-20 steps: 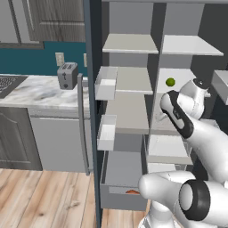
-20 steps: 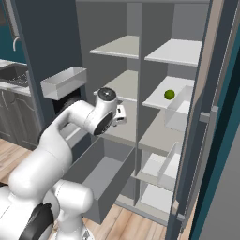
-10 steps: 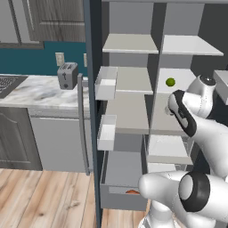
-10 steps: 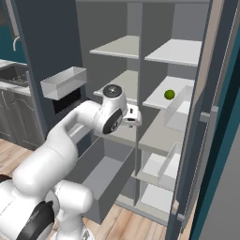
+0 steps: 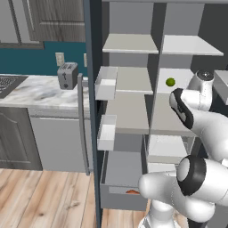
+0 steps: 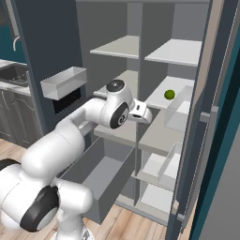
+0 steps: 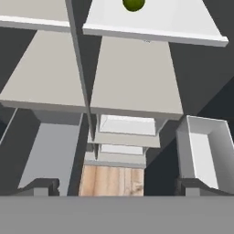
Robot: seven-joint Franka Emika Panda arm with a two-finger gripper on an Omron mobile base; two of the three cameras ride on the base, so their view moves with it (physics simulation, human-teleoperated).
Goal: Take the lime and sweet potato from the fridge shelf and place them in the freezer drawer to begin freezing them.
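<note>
The lime (image 5: 170, 82) (image 6: 169, 94) (image 7: 133, 3) sits on a light-grey fridge shelf (image 5: 178, 76) (image 6: 157, 97) (image 7: 151, 20) in the right column. My gripper (image 7: 116, 186) (image 6: 146, 116) hangs open and empty in front of the shelves, below and left of the lime and apart from it. Its fingertips (image 7: 43, 185) stand wide apart. The freezer drawer (image 5: 120, 201) (image 6: 101, 171) (image 7: 45, 151) is pulled out below. A sliver of the orange-red sweet potato (image 5: 132, 192) lies inside the drawer near its front panel.
White bins (image 5: 106, 83) (image 5: 107, 132) hang on the open left door. More bins (image 6: 180, 110) (image 7: 201, 151) sit at the right, by the right door (image 6: 211, 117). A vertical divider (image 7: 77, 59) splits the shelves. A toaster (image 5: 67, 75) stands on the counter at the left.
My hand has swung right, from the left column across to the front of the right column and nearer the lime. The jaws stayed open. The lime has not moved.
</note>
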